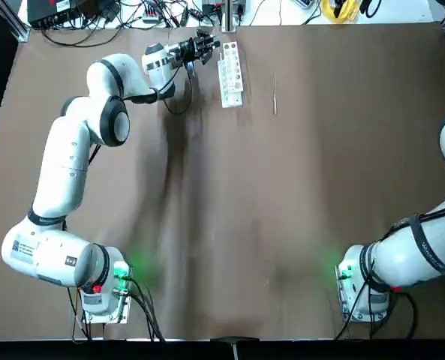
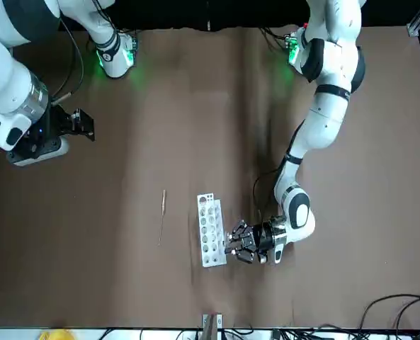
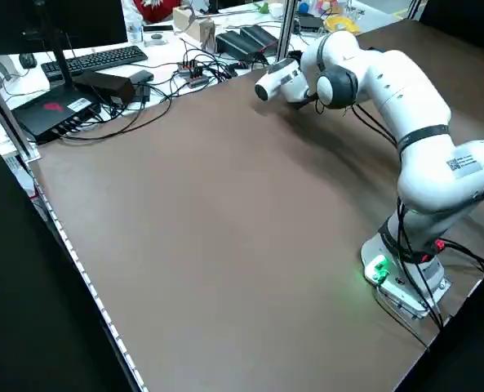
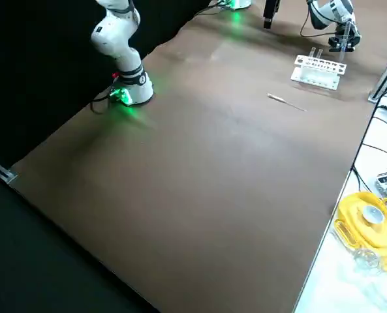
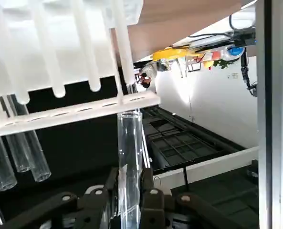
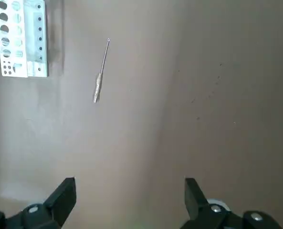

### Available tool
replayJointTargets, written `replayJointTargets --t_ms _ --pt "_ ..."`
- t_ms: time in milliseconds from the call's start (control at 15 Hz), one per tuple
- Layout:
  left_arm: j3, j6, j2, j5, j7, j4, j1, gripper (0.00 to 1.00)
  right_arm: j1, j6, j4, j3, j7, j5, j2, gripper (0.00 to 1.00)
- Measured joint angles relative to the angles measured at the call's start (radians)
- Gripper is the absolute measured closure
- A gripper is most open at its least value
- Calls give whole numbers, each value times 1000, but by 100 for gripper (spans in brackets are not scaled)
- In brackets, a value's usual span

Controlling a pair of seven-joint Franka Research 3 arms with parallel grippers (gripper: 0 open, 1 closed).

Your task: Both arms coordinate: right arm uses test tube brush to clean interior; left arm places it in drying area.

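Observation:
My left gripper [image 1: 203, 46] [image 2: 235, 241] reaches sideways at the far edge of the table, right beside the drying area, a white holed rack [image 1: 231, 73] [image 2: 210, 230] [image 4: 318, 70]. In the left wrist view the left gripper [image 5: 129, 202] is shut on a clear test tube [image 5: 129, 152] whose far end meets the rack's plate [image 5: 74, 112]. Other clear tubes stand in the rack. The test tube brush [image 1: 275, 94] [image 2: 162, 216] [image 6: 101, 74] lies on the table just right of the rack, untouched. My right gripper [image 2: 81, 125] [image 6: 129, 198] hangs open and high, well back from the brush.
The brown table [image 1: 282, 210] spreads wide between the arms' bases and the rack. Cables and a metal post [image 1: 227, 15] crowd the far edge behind the rack. A keyboard and black boxes [image 3: 70, 90] sit on the desk beyond.

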Motion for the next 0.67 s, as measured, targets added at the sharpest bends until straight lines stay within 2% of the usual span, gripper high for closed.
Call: replayJointTargets --t_ms 267,667 --pt "0 28 7 -50 13 6 -4 76 0 0 0 0 0 -1 0 0" --pt "0 33 8 -54 13 8 -9 76 0 0 0 0 0 -1 0 0"
